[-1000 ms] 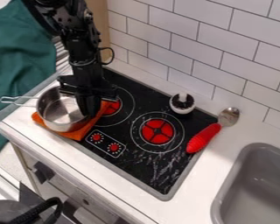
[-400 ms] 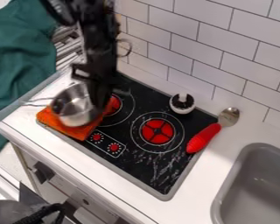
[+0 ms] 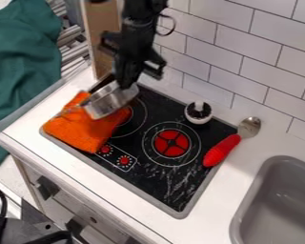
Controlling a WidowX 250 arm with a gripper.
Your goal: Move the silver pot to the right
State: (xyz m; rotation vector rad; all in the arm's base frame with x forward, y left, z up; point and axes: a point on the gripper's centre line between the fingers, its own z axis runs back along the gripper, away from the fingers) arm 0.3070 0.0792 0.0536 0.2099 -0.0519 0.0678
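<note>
The silver pot (image 3: 108, 103) is the load: my end effector (image 3: 122, 86) is narrowed on its rim and holds it tilted, with the wire handle (image 3: 69, 111) trailing toward the lower left. The pot is over the inner edge of the orange cloth (image 3: 82, 131), beside the left burner at the stove's rear; I cannot tell whether its lowest edge touches the cloth. Step in hand, as I judge it: transfer, the grasp being complete. Next move: maintain grip, keep the pot clear of the cloth and carry it right across the cooktop (image 3: 152, 174). The right burner (image 3: 171, 143) is a suitable set-down point. Keep the path forward of the white container (image 3: 198, 116) and stop short of the red-handled spoon (image 3: 222, 150). Beyond these lie the bench (image 3: 241, 176) and the sink (image 3: 285, 195). Caution: the pot may swivel at the rim; lower slowly, let the base settle flat, then release.
</note>
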